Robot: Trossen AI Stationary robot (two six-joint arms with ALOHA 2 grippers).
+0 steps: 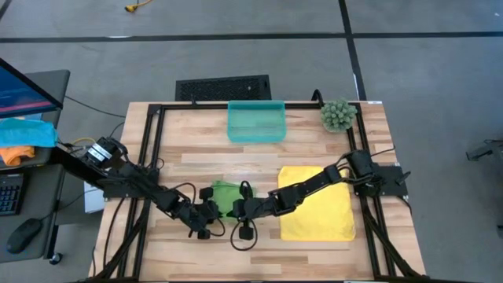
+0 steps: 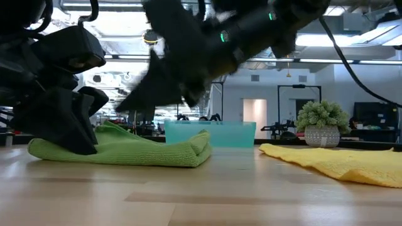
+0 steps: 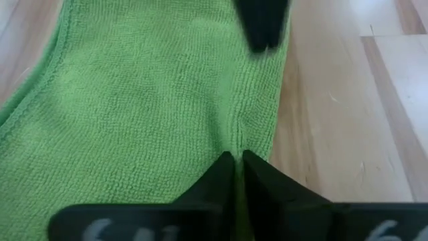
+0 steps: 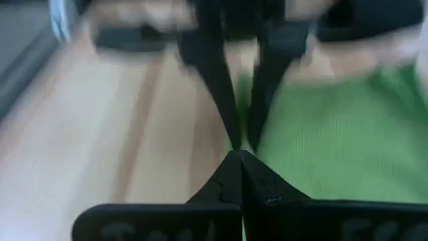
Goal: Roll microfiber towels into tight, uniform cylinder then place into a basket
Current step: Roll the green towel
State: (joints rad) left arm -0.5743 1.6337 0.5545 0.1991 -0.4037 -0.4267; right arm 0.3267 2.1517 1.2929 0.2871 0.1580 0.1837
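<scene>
Only the left claw is pinching the soft, limp light green towel [image 1: 223, 196] at six o'clock on the bench [image 1: 196, 149], left claw [image 3: 235, 161] clamped narrow near one edge and right claw [image 4: 239, 150] shut above the towel, best gripped at edges.

Green towel [image 1: 225, 196] partly hidden under both pincers in high view. Right wrist view motion-blurred. Yellow towel [image 2: 339, 161] cut by low view's edge.
</scene>
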